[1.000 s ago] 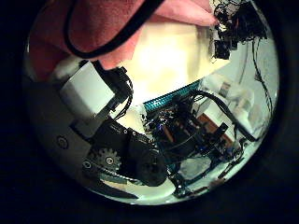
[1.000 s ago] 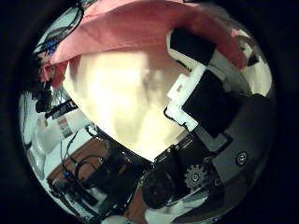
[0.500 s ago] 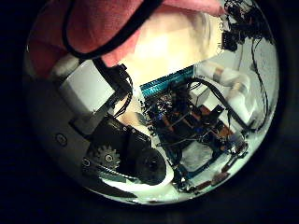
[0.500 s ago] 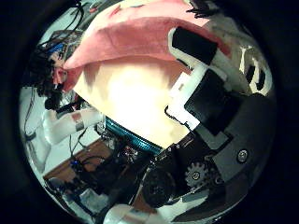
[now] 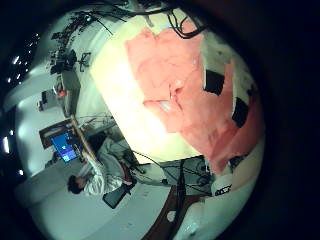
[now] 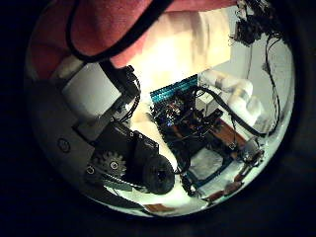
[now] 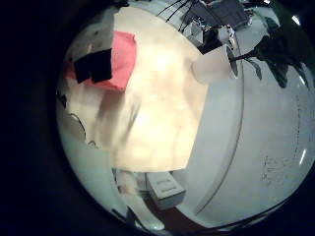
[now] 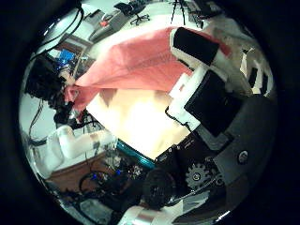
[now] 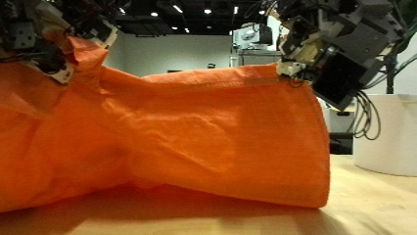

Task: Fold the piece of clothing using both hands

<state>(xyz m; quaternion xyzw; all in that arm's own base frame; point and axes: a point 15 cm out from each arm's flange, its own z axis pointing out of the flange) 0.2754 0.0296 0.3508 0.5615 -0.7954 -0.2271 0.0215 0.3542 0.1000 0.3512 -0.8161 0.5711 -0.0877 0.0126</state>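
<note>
Behind us ceiling lights are glowing over the wooden table (image 9: pixel 378 201). We are holding the orange garment (image 9: pixel 196 127) up across mid-frame, left hand (image 9: pixel 46 39) and right hand (image 9: pixel 319 49) clamped on its top corners; no fold is showing yet, no print legible

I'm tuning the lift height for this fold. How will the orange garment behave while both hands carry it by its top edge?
Probably floppy: the orange garment sags and creases between the left hand and right hand. It looks thin and light, so it should lift easily. Its lower edge hangs close to the table, so it may drag.
</note>
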